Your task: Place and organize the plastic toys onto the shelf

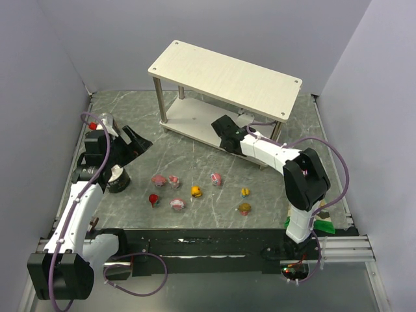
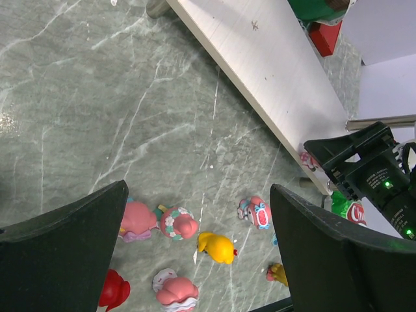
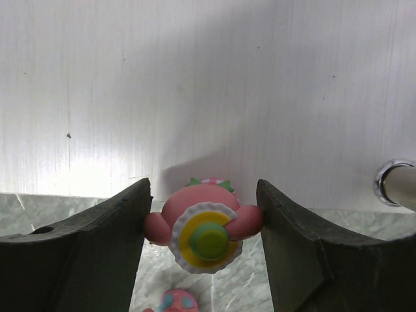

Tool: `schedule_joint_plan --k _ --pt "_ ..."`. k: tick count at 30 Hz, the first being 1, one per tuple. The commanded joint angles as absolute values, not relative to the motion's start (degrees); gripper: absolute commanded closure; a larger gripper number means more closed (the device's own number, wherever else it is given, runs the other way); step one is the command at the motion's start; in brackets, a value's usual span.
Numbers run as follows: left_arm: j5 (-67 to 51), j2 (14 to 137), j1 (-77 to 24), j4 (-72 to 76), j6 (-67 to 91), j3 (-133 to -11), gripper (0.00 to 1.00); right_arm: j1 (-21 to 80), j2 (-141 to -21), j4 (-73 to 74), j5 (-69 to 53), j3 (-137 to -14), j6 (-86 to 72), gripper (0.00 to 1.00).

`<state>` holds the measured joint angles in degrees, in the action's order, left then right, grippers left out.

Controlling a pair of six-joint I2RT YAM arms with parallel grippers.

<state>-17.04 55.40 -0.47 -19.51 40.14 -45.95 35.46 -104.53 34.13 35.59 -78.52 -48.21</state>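
1. White shelf board fills most of the right wrist view. A pink figurine (image 3: 205,227) with a white frill and a yellow-and-green disc is squeezed between the fingers (image 3: 97,240) of the right gripper (image 1: 223,130), and both pads press on its sides.
2. That gripper hangs at the near edge of the lower board (image 3: 208,97) of the shelf (image 1: 227,75), with a silver post (image 3: 396,182) off to one side. I cannot tell whether the figurine touches the wood.
3. The step in hand looks like delivery: the figurine has been brought to the lower tier but not yet released.
4. The next move probably calls for a short push forward, so the figurine sits fully over the board. The gripper should then lower it gently until it rests, part the fingers, and retreat straight back, keeping low under the upper board.
5. The left gripper (image 2: 198,195) hovers over the table (image 1: 195,159) with its fingers spread wide and nothing between them.
6. Eight toys lie loose on the table:
   - a red toy (image 1: 154,199)
   - an orange-yellow toy (image 1: 195,191)
   - a yellow-blue toy (image 1: 245,192)
   - a brown-pink toy (image 1: 244,208)
   - four pink-and-white toys (image 1: 216,178)
7. With eight of the nine toys unplaced, the task looks to be near its start.
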Motion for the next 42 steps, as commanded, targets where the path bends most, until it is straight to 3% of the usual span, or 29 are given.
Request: schedule_joint_plan --k 1,23,32,42 --pt "-17.5 55.7 -0.6 -17.0 40.7 -46.0 0.04 34.4 -100.9 32.8 39.4 -77.6 -49.1 1.00" --pt "-17.9 58.3 -0.6 -15.9 41.0 -46.1 0.04 30.1 -96.5 28.0 42.5 -68.6 -48.7 0.99" --pt "-17.9 59.1 -0.6 -15.8 40.7 -46.4 0.04 29.8 -96.6 25.2 42.5 -66.4 -48.0 0.92" --pt "-17.8 58.8 -0.6 -15.8 40.5 -46.1 0.04 29.7 -97.1 25.4 42.4 -66.9 -47.1 0.77"
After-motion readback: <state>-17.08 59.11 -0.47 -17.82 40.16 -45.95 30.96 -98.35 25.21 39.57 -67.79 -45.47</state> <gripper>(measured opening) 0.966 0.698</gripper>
